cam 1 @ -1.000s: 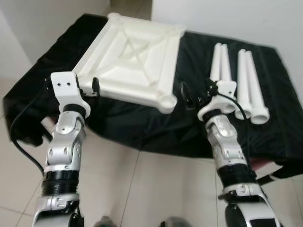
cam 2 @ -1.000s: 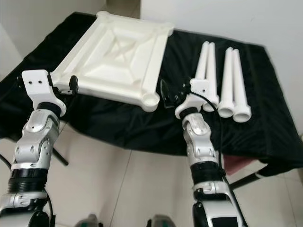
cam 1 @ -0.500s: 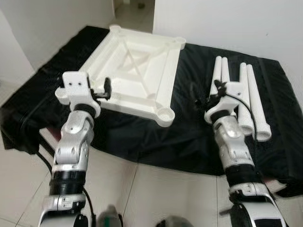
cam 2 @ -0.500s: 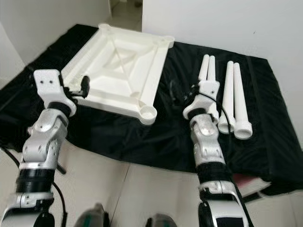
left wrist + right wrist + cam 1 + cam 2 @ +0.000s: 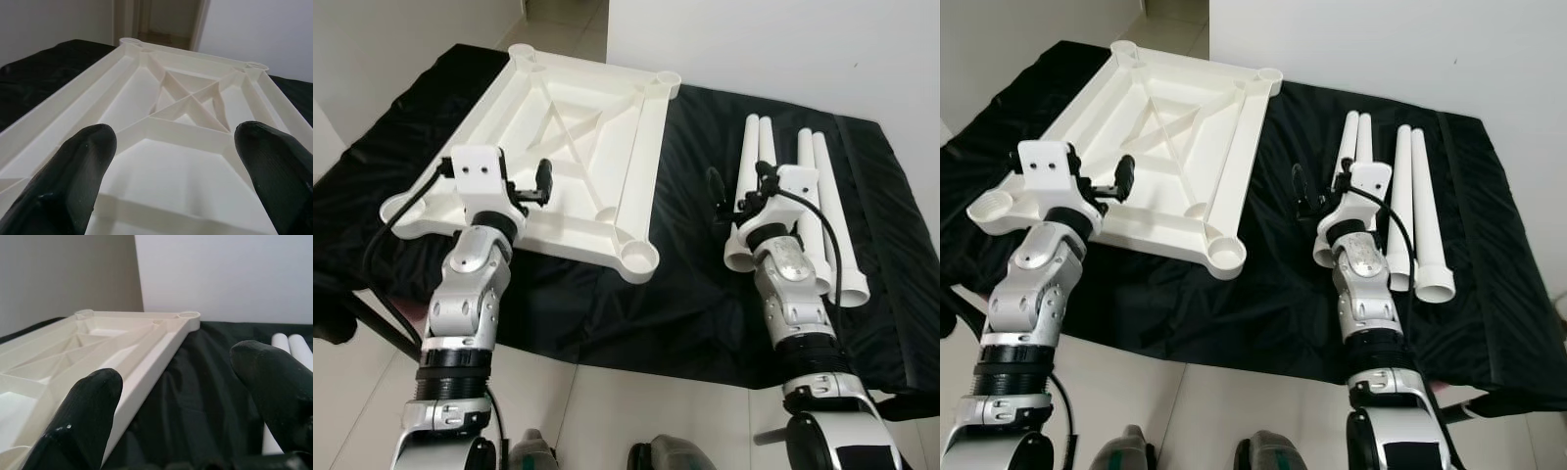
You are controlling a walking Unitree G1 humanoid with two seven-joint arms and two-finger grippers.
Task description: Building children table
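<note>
Tabletop [image 5: 578,147]: white, upside down, ribs up, on black cloth [image 5: 685,274].
Legs [image 5: 803,196]: four white tubes, side by side, right of tabletop.
Left gripper [image 5: 176,161]: spread apart, empty, over tabletop's near edge.
Right gripper [image 5: 186,396]: spread apart, empty, above cloth between tabletop and legs.

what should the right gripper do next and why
Probably swing the right gripper toward the nearest table leg and lower onto it. Its fingers are open and hold nothing, hovering over the black cloth between the upside-down tabletop and the four legs. The corner socket is still bare, and the left gripper already hovers over the tabletop.
</note>
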